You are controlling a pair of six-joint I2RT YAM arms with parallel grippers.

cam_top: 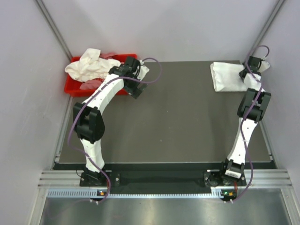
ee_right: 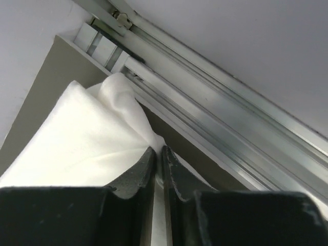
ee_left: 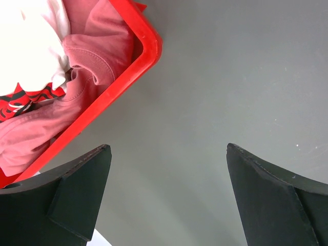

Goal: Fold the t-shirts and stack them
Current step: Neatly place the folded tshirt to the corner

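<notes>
Upper right, a soft white folded t-shirt (cam_top: 227, 77) lies on the matte grey table (cam_top: 178, 122), its bunched edge pinched in the right gripper (ee_right: 158, 149). Upper left, crumpled t-shirts (cam_top: 89, 65) heap in a red plastic bin (cam_top: 71, 88); left gripper (ee_left: 168, 154) gapes wide.

A red bin (cam_top: 75, 88) sits at the far left corner of the dark surface (cam_top: 187, 122). It holds a crumpled white t-shirt (cam_top: 89, 65) over pinkish cloth (cam_top: 90, 85). The left gripper (cam_top: 135, 89) hangs just beside the bin's right end. A folded t-shirt (cam_top: 227, 77) lies at the far right corner, with the right gripper (cam_top: 255, 64) at its right edge.
</notes>
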